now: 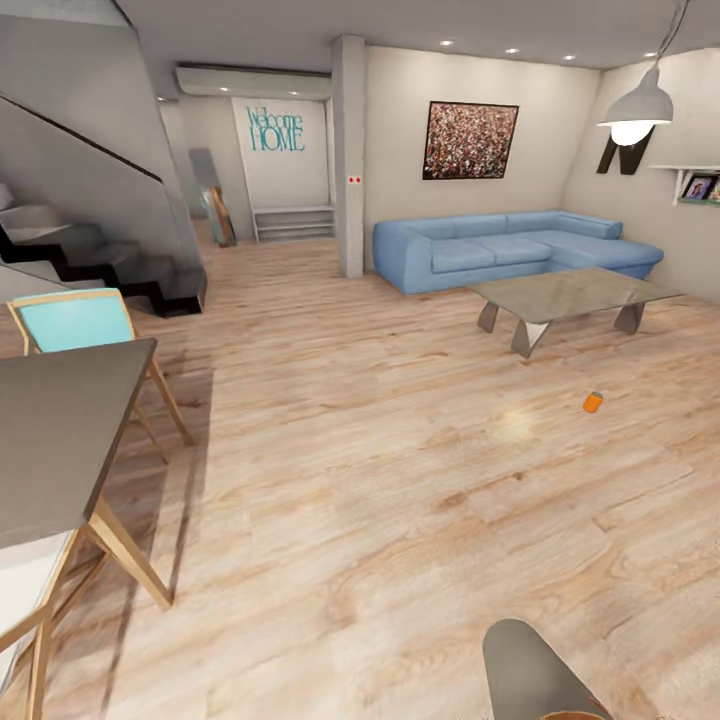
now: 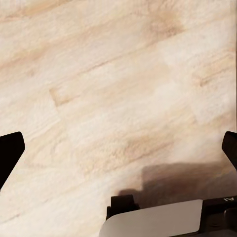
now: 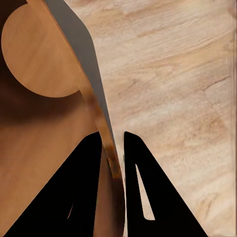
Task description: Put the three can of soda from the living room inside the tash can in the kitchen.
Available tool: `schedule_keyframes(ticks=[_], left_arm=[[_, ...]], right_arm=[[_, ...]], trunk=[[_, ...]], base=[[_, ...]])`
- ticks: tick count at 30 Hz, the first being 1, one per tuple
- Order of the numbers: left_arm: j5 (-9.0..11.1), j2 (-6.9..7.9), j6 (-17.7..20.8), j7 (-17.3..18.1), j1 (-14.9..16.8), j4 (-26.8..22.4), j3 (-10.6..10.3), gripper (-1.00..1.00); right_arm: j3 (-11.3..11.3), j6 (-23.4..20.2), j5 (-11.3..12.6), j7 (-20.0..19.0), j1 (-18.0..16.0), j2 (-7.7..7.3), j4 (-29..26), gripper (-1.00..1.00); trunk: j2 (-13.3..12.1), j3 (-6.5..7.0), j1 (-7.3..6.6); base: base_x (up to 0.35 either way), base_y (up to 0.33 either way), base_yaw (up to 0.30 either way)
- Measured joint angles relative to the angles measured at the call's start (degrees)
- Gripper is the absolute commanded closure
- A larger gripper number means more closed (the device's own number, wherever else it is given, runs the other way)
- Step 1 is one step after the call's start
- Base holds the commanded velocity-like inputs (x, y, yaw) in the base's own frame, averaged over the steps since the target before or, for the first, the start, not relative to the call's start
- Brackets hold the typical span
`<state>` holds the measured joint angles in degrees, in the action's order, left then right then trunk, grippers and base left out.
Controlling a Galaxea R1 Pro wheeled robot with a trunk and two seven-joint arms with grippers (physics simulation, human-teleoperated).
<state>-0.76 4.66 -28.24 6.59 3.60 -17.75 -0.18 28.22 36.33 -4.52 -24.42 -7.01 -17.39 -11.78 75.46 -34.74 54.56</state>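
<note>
One orange can of soda (image 1: 593,402) lies on the wood floor of the living room, in front of the glass coffee table. At the head view's lower edge the grey-looking outside of the tash can (image 1: 535,665) rises into sight. In the right wrist view my right gripper (image 3: 112,136) is shut on the tash can's (image 3: 39,54) rim, with its brown inside and round bottom on one side of the wall. My left gripper (image 2: 118,153) is open, its dark fingers spread wide over bare floor planks.
A glass coffee table (image 1: 570,295) and a blue sofa (image 1: 510,250) stand at the back right. A dark table (image 1: 60,430) with a teal-backed chair (image 1: 80,320) is at the left, stairs (image 1: 90,255) behind it. A pillar (image 1: 350,160) stands mid-room.
</note>
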Motion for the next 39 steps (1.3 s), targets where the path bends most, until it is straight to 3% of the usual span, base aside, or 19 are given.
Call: schedule_keyframes(ticks=[9, 23, 31, 39], left_arm=[[-0.02, 0.0, -0.05, 0.0, 0.0, 0.0, -0.01, -1.0], [0.01, 0.0, -0.06, 0.0, 0.0, 0.0, 0.04, -1.0], [-0.01, 0.0, -0.06, 0.0, 0.0, 0.0, 0.08, -1.0], [-0.03, 0.0, -0.06, 0.0, 0.0, 0.0, 0.07, -1.0]], right_arm=[[-0.21, 0.06, -0.2, -0.01, 0.0, 0.06, 0.02, 1.0], [0.21, 0.0, 0.07, -0.01, 0.0, -0.01, -0.06, 1.0], [0.07, 0.05, -0.02, 0.01, 0.0, 0.13, -0.08, 1.0], [-0.09, 0.0, 0.03, 0.0, 0.0, 0.11, -0.01, 1.0]], trunk=[[0.0, 0.0, 0.0], [0.0, 0.0, 0.0], [0.0, 0.0, 0.0], [0.0, 0.0, 0.0]], base=[[0.009, -0.092, -0.24], [0.0, -0.215, -0.018], [0.01, 0.013, -0.014], [0.176, 0.206, -0.193]])
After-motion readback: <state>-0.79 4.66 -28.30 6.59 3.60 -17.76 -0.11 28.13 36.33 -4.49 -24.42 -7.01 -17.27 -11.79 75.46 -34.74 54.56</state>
